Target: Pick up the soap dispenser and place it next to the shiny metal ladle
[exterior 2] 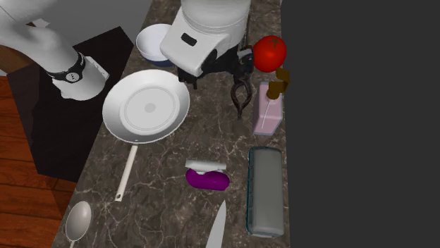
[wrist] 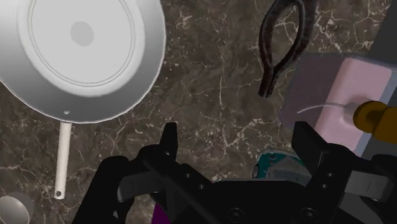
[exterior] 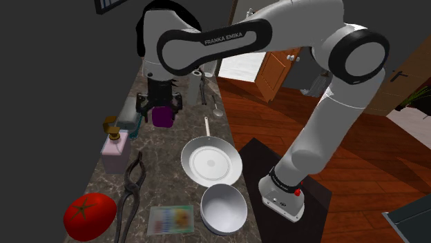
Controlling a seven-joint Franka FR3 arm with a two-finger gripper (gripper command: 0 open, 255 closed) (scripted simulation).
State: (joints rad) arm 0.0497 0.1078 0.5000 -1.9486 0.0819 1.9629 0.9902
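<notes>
Shoulder view, soap dispenser: The pink soap dispenser (exterior: 115, 150), topped by a brown pump, stands upright by the dark wall. It is below and to the left of the gripper (exterior: 160, 103) and clear of it.
Shoulder view, gripper: The black fingers are spread wide above a purple object (exterior: 163, 117) and clasp nothing.
Shoulder view, room: Black tongs (exterior: 130, 193) lie just beside the dispenser, with a red tomato (exterior: 90, 215) nearer the camera. The ladle (exterior: 217, 109) rests beyond the frying pan (exterior: 211, 163), near the right edge of the counter (exterior: 159, 148), where the marble gives way to wood floor (exterior: 248, 114).
Second exterior view, soap dispenser: The dispenser (exterior 2: 269, 113) stands on the wall-side strip of the counter, between the tomato (exterior 2: 269, 52) and a grey case (exterior 2: 265, 190).
Second exterior view, ladle: The ladle's bowl (exterior 2: 78, 222) lies at lower left, past the end of the frying pan's (exterior 2: 146, 106) handle and well apart from the dispenser.
Second exterior view, room: Bare marble separates the pan handle from the purple object (exterior 2: 207, 180). A bowl (exterior 2: 151, 41) sits beside the pan.
Wrist view, gripper: The gripper (wrist: 238, 143) has its fingers far apart, with nothing held between them.
Wrist view, soap dispenser: The pink body (wrist: 347, 95) lies ahead of the gripper and outside one finger, near the tongs' (wrist: 286, 44) tips.
Wrist view, room: Open marble stretches ahead of the fingers, between the frying pan (wrist: 79, 57) and the tongs.
</notes>
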